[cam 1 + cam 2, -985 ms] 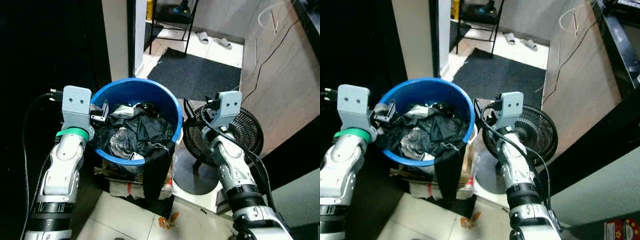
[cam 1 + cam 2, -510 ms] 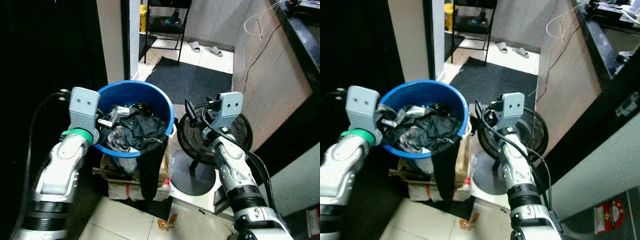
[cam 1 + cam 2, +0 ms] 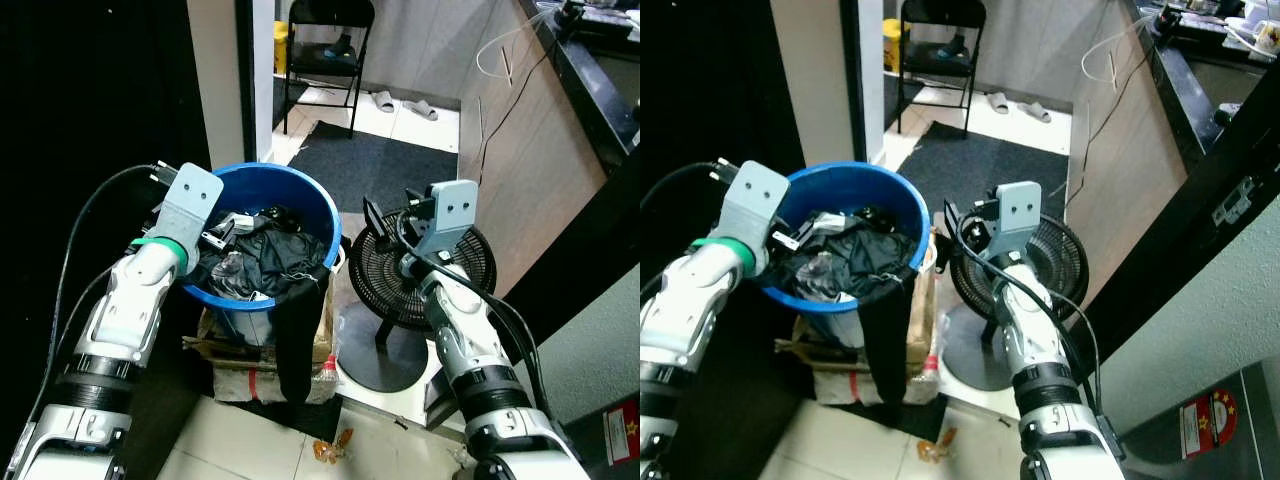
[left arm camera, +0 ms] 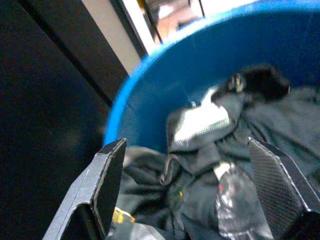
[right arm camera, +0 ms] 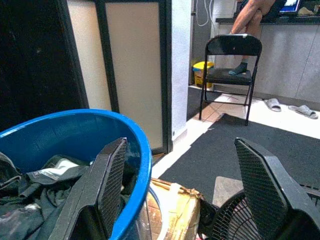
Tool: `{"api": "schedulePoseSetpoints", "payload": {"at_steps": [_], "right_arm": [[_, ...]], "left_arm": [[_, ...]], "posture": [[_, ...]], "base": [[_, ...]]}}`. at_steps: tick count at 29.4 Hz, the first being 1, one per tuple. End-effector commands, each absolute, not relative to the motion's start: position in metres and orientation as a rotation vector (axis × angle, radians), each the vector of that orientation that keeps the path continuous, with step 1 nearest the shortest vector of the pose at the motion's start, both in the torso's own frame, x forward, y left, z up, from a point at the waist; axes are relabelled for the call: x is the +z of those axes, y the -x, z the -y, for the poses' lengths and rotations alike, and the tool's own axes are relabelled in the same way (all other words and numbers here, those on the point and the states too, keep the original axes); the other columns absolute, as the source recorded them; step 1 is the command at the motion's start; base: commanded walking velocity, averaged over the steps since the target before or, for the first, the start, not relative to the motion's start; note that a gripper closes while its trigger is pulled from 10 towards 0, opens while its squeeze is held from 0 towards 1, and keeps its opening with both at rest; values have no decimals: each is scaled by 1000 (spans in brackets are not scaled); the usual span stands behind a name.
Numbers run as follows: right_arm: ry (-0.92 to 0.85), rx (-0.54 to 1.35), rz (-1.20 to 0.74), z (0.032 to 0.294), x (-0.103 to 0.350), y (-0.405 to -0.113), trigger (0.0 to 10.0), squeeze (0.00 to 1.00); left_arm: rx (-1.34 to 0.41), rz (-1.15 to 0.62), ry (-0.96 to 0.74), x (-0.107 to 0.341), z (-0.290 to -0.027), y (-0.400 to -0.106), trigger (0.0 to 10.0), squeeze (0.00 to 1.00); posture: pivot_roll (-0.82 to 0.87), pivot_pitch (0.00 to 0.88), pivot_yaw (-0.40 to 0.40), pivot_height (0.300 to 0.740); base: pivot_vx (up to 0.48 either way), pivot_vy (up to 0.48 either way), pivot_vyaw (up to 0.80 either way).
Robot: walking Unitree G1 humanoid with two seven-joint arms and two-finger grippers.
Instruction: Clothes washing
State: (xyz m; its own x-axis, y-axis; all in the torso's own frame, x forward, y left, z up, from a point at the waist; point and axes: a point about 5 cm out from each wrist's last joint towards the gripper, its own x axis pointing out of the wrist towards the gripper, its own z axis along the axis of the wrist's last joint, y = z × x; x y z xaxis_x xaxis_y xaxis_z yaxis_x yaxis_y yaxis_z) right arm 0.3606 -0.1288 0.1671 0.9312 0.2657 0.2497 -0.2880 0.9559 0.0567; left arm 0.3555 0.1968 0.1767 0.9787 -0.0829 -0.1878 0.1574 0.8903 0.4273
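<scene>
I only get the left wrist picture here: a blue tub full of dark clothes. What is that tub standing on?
Observer: The tub sits on top of a taped cardboard box.
Operator: Is all the laundry inside it?
Observer: No. One dark garment hangs over the rim and down the front of the box.
Operator: And where is the other arm?
Observer: The right gripper is up beside the tub, fingers open and holding nothing, over a black fan that stands to the tub's right.
</scene>
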Motion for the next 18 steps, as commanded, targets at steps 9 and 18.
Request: {"api": "schedulePoseSetpoints", "payload": {"at_steps": [9, 18], "right_arm": [[-78, 254, 220, 138, 160, -360, 10000, 0], [-88, 300, 239, 124, 166, -360, 10000, 0]], "left_arm": [[-220, -352, -244, 159, -221, -346, 10000, 0], [-106, -370, -146, 159, -233, -360, 10000, 0]], "posture": [[72, 2, -33, 740], [78, 27, -38, 740]], "base": [[0, 0, 0], [0, 0, 0]]}}
